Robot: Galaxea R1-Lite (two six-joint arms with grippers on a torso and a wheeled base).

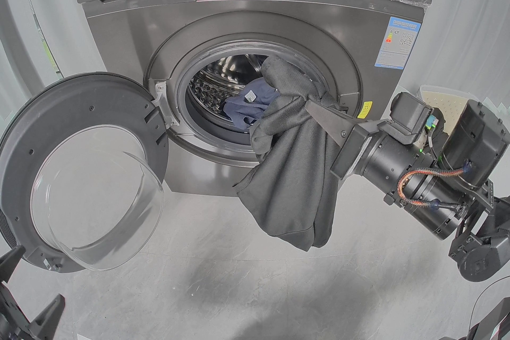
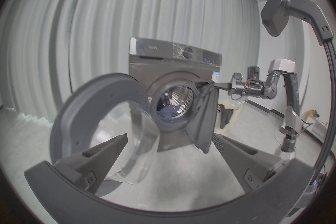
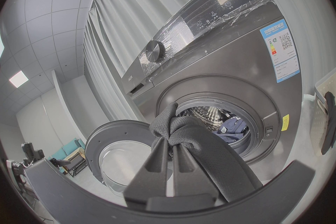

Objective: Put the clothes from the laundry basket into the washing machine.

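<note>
At centre right, the right gripper (image 1: 313, 107) is clamped on the dark garment (image 1: 292, 176) (mostly hanging outside); carry it deep into the drum (image 1: 218, 83) before releasing.

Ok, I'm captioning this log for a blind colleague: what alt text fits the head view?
The right gripper holds a dark grey garment at the open mouth of a front-loading washing machine, most of the cloth hanging down outside. A blue garment lies inside the drum, and the round door stands swung open on the left.
</note>
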